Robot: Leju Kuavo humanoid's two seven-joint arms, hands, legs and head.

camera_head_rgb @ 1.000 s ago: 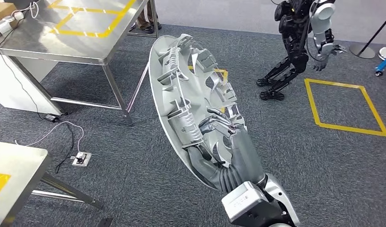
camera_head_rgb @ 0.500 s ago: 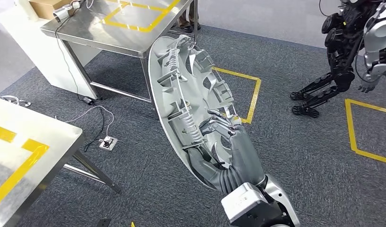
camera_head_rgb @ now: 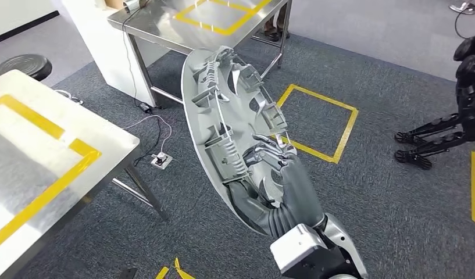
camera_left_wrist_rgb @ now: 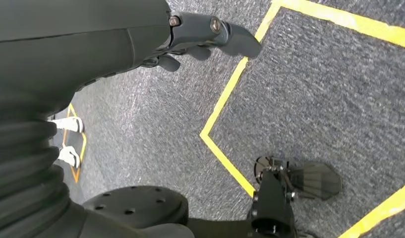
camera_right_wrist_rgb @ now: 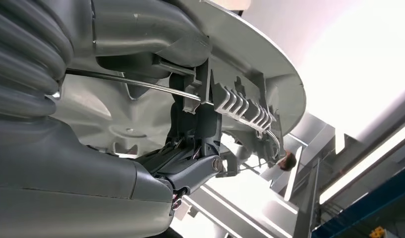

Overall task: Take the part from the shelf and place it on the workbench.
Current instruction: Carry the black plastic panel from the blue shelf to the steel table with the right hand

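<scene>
The part [camera_head_rgb: 223, 104] is a large round silver-grey wheel cover with ribs and clips on its inner face. It stands tilted on edge in front of me, over the grey carpet. My right hand [camera_head_rgb: 287, 180] grips it low on the inner side, fingers hooked through its openings. In the right wrist view the fingers of my right hand [camera_right_wrist_rgb: 91, 173] reach in among the ribs on the part's inner face. A steel workbench [camera_head_rgb: 49, 145] marked with yellow tape is at the near left. My left hand [camera_left_wrist_rgb: 141, 34] hangs over the carpet and holds nothing.
A second steel table [camera_head_rgb: 211, 23] with a yellow tape square stands farther back, a white cabinet [camera_head_rgb: 101, 35] beside it. A black stool [camera_head_rgb: 22, 64], a cable with a floor socket [camera_head_rgb: 161, 160], a yellow floor square [camera_head_rgb: 316, 122] and another dark humanoid robot [camera_head_rgb: 456, 116] are around.
The camera has turned: the whole scene slid right, and the near workbench now takes up much more of the left side. The part stays in my right hand, unchanged in the picture.
</scene>
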